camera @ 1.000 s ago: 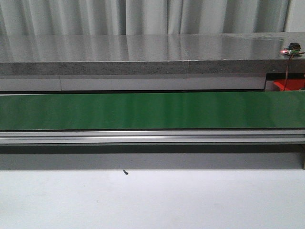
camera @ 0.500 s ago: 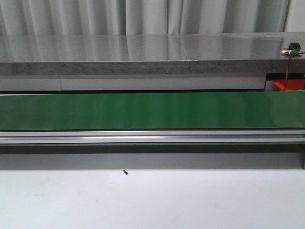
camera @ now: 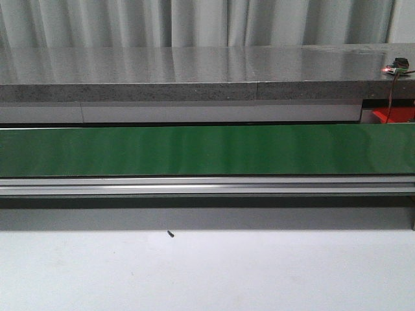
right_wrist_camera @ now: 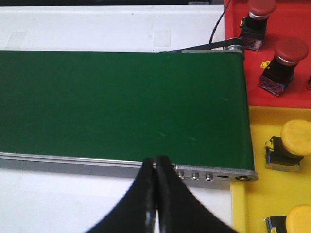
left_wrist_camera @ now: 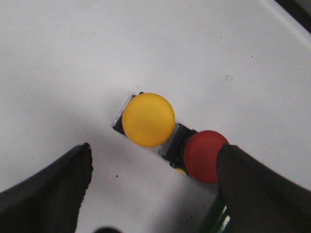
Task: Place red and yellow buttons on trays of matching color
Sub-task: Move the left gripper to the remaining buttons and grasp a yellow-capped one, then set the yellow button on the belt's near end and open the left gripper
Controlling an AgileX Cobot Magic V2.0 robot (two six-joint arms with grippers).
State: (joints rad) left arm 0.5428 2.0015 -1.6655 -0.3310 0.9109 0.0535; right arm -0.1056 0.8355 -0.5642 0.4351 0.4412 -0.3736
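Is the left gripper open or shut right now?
Open. The left gripper has its fingers spread wide above the yellow button, gripping nothing.

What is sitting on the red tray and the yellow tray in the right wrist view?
Two red mushroom-head buttons stand on the red tray. Two yellow mushroom-head buttons stand on the yellow tray. Both trays run past the picture's edge, so more may be hidden.

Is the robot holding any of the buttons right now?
No, nothing is held. The left gripper is open above the round yellow button and the round red button. The right gripper is shut on nothing.
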